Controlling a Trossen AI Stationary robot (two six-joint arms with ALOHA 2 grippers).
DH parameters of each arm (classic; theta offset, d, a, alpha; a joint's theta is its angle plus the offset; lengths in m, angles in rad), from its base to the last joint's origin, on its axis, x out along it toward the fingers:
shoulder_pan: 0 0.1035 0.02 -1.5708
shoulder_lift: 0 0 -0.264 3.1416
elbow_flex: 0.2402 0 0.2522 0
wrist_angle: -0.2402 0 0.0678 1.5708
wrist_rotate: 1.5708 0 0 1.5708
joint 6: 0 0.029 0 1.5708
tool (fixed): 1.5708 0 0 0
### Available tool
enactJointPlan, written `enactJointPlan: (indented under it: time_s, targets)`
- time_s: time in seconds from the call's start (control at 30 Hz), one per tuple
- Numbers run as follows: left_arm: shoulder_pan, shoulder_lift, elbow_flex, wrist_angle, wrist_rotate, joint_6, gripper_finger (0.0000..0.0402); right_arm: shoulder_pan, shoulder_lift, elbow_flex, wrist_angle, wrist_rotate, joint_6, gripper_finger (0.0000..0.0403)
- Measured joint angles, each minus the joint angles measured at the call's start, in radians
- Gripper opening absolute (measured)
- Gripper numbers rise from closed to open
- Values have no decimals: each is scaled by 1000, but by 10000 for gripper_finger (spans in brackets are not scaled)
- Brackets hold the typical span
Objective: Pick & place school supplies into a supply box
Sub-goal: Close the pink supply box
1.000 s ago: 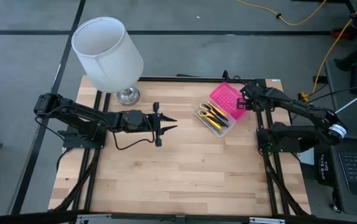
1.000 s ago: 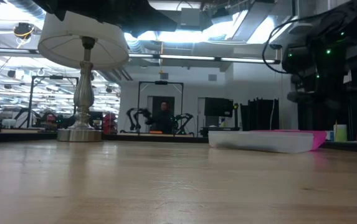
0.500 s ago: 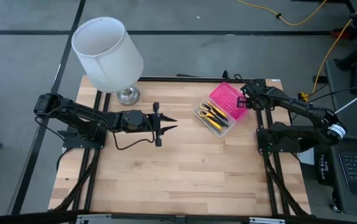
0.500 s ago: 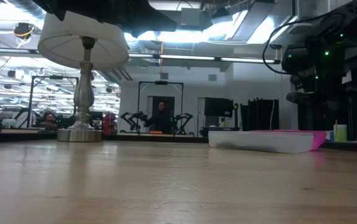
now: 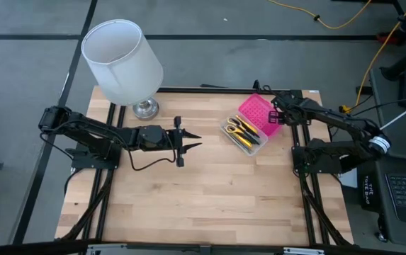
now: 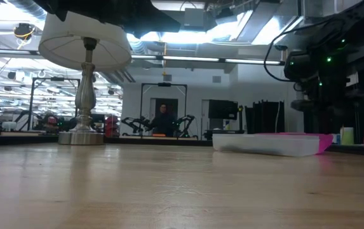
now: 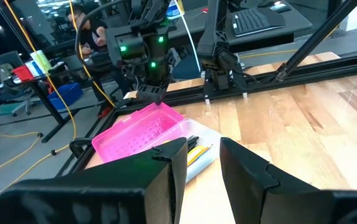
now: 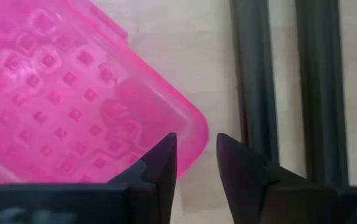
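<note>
The supply box [image 5: 249,127] lies open at the table's far right. Its pink lid [image 5: 258,115] is flipped back beside the clear base [image 5: 241,136]. In the base lie yellow-handled scissors [image 5: 239,127] and pens [image 5: 248,141]. My right gripper [image 5: 276,115] points steeply down over the lid's far right corner [image 8: 190,134]. It is open, one finger [image 8: 164,160] over the lid and the other [image 8: 235,163] over bare wood. My left gripper [image 5: 197,142] hovers open at mid-table, level, pointing at the box [image 7: 142,132]. My right gripper's fingers stand astride the pink lid's corner [image 8: 198,138] from above. I cannot tell whether they touch it.
A lamp with a white shade [image 5: 121,60] and a metal foot [image 5: 144,108] stands at the table's far left. Black frame rails [image 8: 253,74] run along the table's right edge, just beyond the box. Bare wood [image 5: 210,198] fills the near half.
</note>
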Motion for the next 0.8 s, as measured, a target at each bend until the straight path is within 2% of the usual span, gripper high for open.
enactJointPlan:
  time_s: [0.8]
  targets:
    - [0,0,0,0,0,0,88,-22,16,-5,11,25,-29,117]
